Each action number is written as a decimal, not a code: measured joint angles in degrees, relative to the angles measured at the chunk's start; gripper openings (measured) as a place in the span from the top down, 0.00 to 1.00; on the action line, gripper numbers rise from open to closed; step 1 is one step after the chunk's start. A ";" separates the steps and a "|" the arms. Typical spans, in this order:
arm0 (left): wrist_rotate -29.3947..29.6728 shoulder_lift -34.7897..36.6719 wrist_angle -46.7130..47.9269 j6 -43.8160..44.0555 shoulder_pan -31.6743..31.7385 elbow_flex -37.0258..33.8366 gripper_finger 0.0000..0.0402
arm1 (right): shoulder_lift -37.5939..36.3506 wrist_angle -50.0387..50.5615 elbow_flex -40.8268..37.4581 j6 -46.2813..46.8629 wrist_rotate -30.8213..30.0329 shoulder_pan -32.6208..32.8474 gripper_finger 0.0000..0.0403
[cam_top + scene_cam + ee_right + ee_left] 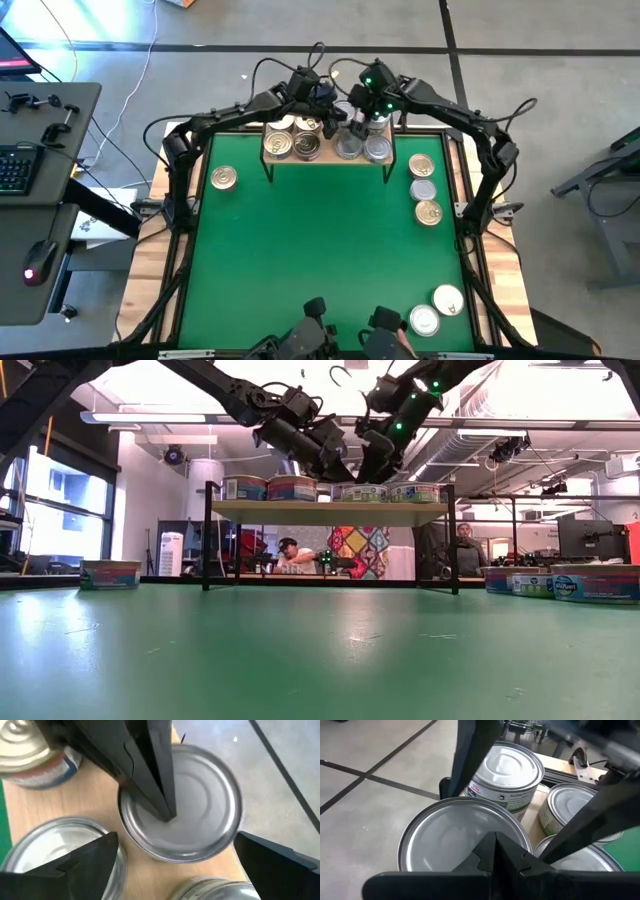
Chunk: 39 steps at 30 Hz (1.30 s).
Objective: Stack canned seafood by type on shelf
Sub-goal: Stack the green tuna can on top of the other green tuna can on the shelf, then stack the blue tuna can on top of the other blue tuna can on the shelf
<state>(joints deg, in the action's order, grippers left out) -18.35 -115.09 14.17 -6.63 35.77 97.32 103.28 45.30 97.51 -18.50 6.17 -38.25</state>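
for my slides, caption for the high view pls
Both grippers, left and right, meet over tins on the shelf.

Bright, even overhead light fills the room. In the low view, ceiling fixtures glare at the top and the green table [320, 660] shows soft sheen. Wrist views blur at near edges.

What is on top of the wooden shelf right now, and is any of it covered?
The shelf carries gold-lidded tins on its left half and silver-lidded tins on its right. The left gripper and right gripper hover over the back row, hiding tins there.
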 joint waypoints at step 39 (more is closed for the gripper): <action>14.36 24.51 -1.36 -8.91 -25.16 -24.11 1.00 | -48.61 5.52 -45.21 35.41 -23.45 40.28 0.07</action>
<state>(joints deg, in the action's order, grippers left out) -3.99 -90.57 12.82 -15.54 10.61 73.21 54.67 50.82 52.30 16.91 -17.28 2.02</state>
